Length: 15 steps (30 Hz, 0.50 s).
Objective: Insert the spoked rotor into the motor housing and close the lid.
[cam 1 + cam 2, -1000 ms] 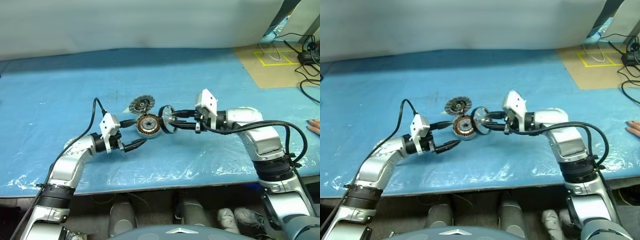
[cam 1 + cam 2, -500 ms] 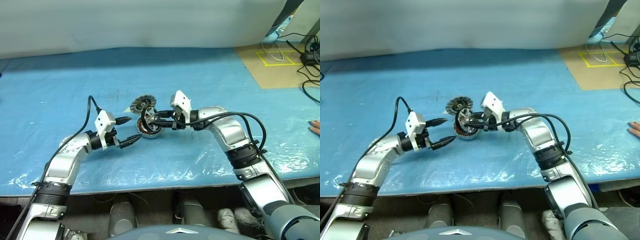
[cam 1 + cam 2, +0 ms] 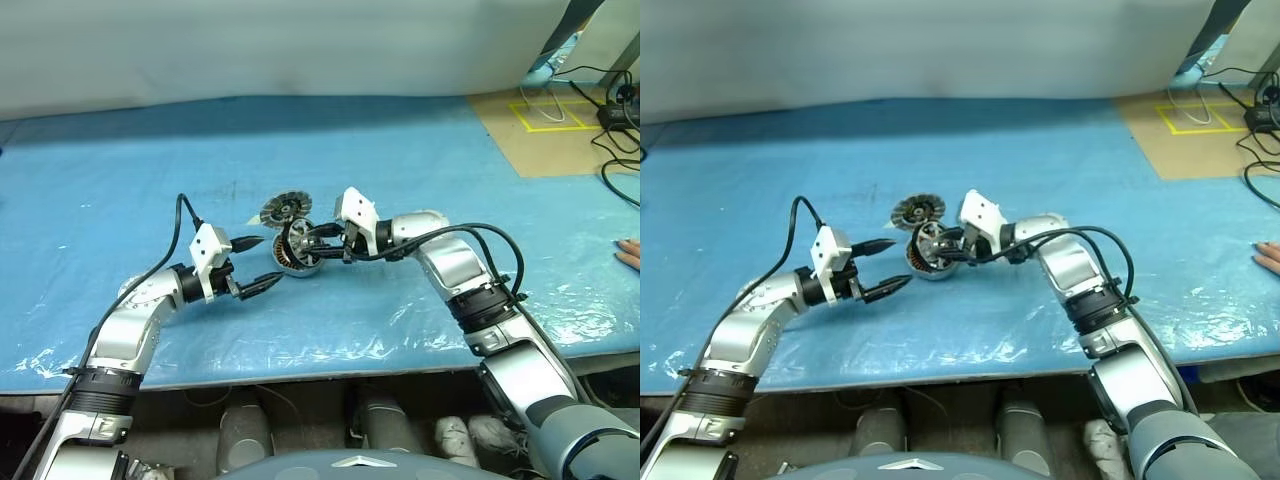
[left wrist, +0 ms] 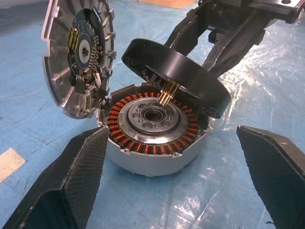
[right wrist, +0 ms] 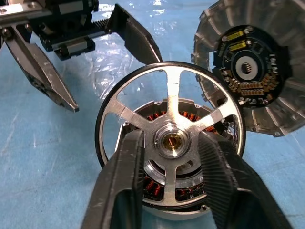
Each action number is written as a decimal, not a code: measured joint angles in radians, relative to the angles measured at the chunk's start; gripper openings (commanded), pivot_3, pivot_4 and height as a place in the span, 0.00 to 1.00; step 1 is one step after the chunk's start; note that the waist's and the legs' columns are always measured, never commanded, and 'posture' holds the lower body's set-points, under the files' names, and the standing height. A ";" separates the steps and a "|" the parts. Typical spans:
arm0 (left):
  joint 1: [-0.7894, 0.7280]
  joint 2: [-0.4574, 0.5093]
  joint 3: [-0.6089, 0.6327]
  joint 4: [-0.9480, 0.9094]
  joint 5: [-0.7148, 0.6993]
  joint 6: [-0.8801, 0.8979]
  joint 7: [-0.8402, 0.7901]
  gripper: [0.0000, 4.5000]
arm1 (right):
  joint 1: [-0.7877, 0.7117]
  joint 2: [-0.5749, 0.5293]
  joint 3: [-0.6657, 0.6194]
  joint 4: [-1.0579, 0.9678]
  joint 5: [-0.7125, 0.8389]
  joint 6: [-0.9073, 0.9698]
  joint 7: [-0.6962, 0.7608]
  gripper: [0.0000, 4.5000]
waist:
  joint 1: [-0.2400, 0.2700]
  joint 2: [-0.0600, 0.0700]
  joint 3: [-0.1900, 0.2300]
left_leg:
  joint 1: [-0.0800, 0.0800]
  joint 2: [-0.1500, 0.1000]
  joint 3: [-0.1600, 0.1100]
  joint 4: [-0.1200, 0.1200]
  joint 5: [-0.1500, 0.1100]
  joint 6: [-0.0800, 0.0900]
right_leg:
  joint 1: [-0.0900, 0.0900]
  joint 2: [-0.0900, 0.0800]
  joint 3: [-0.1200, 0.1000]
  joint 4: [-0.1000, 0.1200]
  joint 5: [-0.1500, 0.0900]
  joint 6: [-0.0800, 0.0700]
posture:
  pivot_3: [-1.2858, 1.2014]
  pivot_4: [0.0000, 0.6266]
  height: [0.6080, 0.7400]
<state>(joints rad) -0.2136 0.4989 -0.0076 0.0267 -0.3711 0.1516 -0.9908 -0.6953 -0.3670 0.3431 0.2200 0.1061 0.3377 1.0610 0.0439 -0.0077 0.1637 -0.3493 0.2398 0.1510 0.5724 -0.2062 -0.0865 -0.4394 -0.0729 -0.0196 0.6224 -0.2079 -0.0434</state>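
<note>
Two steps remain, as I judge it: seating the spoked rotor (image 5: 169, 143) and shutting the lid (image 4: 80, 57). Neither is done. My right gripper (image 5: 170, 191) has its two fingers pinched across the rotor's hub and spokes, holding it tilted just above the motor housing (image 4: 153, 143), one edge low near the housing's rim, the brass shaft pointing toward the centre bore but not yet in it. My left gripper (image 4: 171, 181) stands wide open and empty just beside the housing, a finger on each side, touching nothing.

The housing is a shallow grey metal cup sitting on the wrinkled blue table cover (image 3: 420, 160), with coppery windings ringing a polished silver hub. The lid stands upright behind the housing, joined at its rim, showing a ribbed silver face with a dark centre. The rotor is a dark band with bright flat spokes.
</note>
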 measured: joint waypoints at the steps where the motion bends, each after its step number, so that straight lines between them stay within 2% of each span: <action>1: 0.000 -0.001 0.000 0.000 0.000 0.000 0.000 1.00 | 0.000 0.001 0.007 0.003 -0.009 -0.001 0.000 0.63 | 0.000 0.000 0.000 | 0.000 0.000 0.000 0.000 0.000 0.000 | 0.000 0.000 0.000 0.000 0.000 0.000 | 0.52 0.24 1.00; 4: -0.002 -0.003 0.000 0.000 0.000 0.000 0.000 1.00 | 0.000 0.001 0.015 0.004 -0.015 -0.001 0.002 0.86 | 0.000 0.000 0.000 | 0.000 0.000 0.000 0.000 0.000 0.000 | 0.000 0.000 0.000 0.000 0.000 0.000 | 0.52 0.24 1.00; 13: 0.002 -0.001 0.001 0.001 -0.006 0.008 -0.011 1.00 | -0.003 -0.001 -0.025 -0.005 0.024 0.036 0.013 0.86 | 0.000 0.000 0.000 | 0.000 0.000 0.000 0.000 0.000 0.000 | 0.000 0.000 0.000 0.000 0.000 0.000 | 0.52 0.24 1.00; 15: 0.004 0.001 0.001 0.001 -0.006 0.009 -0.013 1.00 | -0.009 0.011 -0.044 -0.006 0.042 0.047 0.007 0.77 | -0.001 0.000 0.000 | 0.000 0.000 0.000 0.000 0.000 0.000 | 0.000 0.000 0.000 0.000 0.000 0.000 | 0.52 0.24 1.00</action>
<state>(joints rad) -0.2101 0.5001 -0.0061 0.0273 -0.3773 0.1605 -1.0034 -0.7043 -0.3561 0.2994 0.2139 0.1482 0.3847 1.0676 0.0428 -0.0077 0.1637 -0.3492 0.2399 0.1510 0.5724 -0.2062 -0.0865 -0.4396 -0.0728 -0.0195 0.6225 -0.2079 -0.0434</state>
